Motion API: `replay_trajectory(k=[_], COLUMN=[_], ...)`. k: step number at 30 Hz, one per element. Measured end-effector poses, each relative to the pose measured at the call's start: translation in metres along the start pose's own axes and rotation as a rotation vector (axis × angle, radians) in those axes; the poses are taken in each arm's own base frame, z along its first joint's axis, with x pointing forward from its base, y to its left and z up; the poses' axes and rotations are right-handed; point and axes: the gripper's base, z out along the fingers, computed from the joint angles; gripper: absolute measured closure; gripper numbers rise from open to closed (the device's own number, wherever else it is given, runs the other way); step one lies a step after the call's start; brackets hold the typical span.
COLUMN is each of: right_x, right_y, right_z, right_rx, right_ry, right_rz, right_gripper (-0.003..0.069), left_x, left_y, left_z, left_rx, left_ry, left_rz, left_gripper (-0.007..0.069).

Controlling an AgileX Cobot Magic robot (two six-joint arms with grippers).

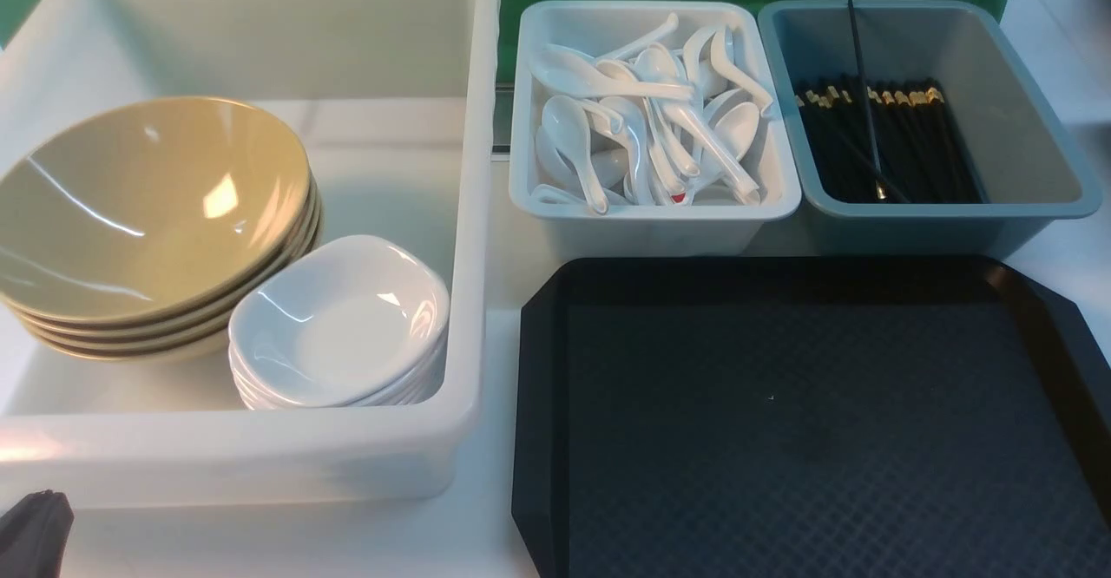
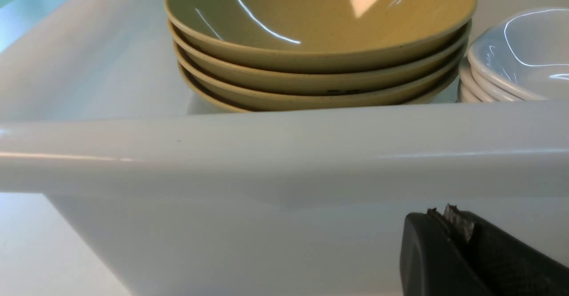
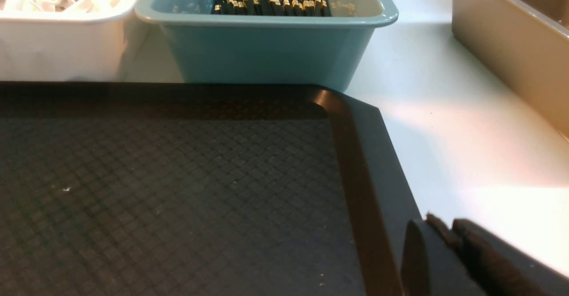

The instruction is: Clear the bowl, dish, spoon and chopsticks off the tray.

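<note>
The tray (image 1: 816,422) was found bare. Bowl (image 1: 147,205) and dish (image 1: 338,322) were stacked in the white tub (image 1: 260,452) left of it, spoon (image 1: 647,127) and chopsticks (image 1: 877,140) sorted into tubs behind it, so clearing was judged done. Left gripper (image 2: 449,220) and right gripper (image 3: 444,229) were pressed closed, nothing held.

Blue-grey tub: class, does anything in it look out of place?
Yes. One chopstick stands propped against the tub's far wall, crossing the others, which lie flat in a neat row but for a second one askew.

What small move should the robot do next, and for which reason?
Probably none but parking both arms: the tray shows only bare surface. Bowls and dishes sit stacked in the white tub; spoons and chopsticks lie in their bins. The left gripper and right gripper look shut, holding nothing.
</note>
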Motion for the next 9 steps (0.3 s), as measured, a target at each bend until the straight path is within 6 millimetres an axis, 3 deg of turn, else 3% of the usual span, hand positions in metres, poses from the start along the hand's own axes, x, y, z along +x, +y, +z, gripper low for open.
replay_trajectory(k=[9], right_x=[0.0], right_y=[0.0], right_z=[0.0], right_rx=[0.0], right_ry=[0.0], right_rz=[0.0], right_gripper=[0.0558], left_x=[0.0], left_y=[0.0], left_z=[0.0], left_rx=[0.0], left_ry=[0.0], left_rz=[0.0], left_gripper=[0.0636])
